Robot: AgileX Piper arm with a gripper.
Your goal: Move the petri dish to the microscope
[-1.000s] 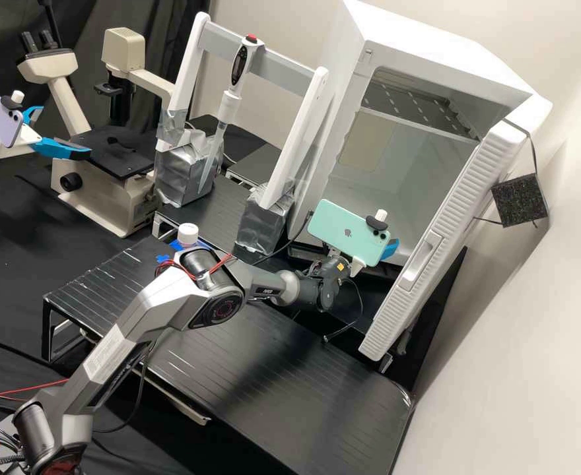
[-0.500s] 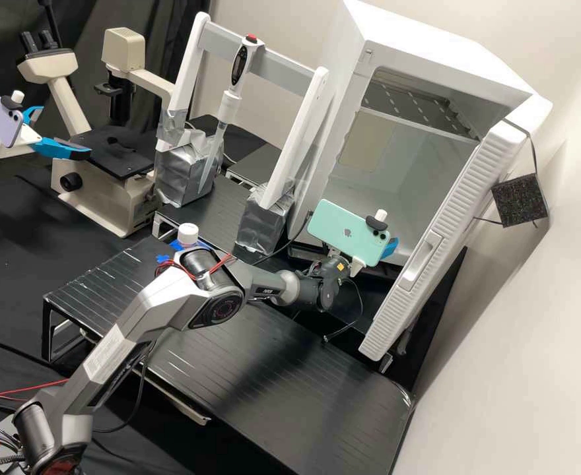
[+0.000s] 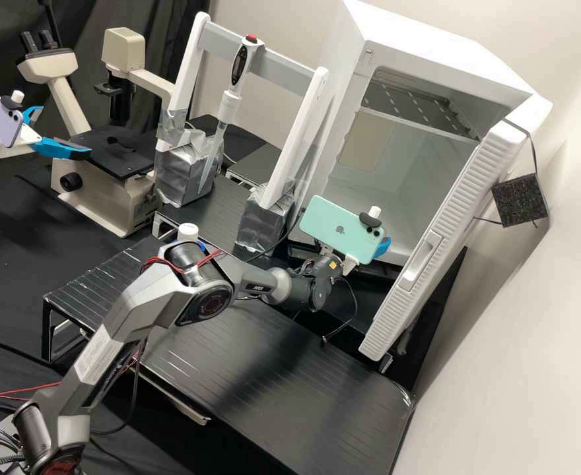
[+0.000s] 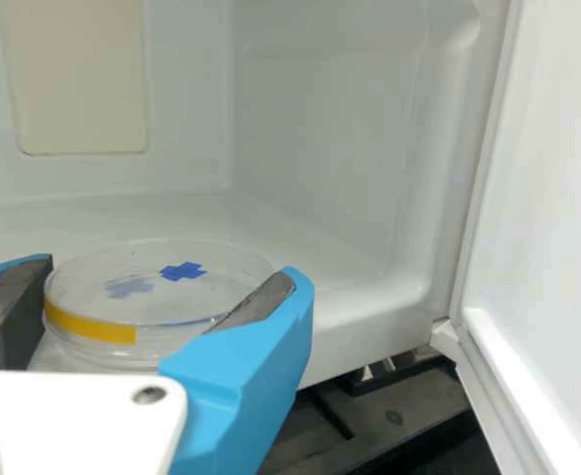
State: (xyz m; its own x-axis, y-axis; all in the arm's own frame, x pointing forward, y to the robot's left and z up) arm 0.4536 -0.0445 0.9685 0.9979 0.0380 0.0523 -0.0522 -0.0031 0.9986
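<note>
And there it was: the gripper point(image 4: 161, 275) had the petri dish point(image 4: 102, 297) pinched by its sides, roughly level, at the open front of the white cabinet point(image 3: 416, 33), a hold that seemed meant to keep the dish from tipping. The door point(image 3: 449, 218) stood wide on that cabinet, presumably to give the gripper room. And the microscope point(image 3: 109, 198)? Well apart from the cabinet, so the carry looked all to come!
</note>
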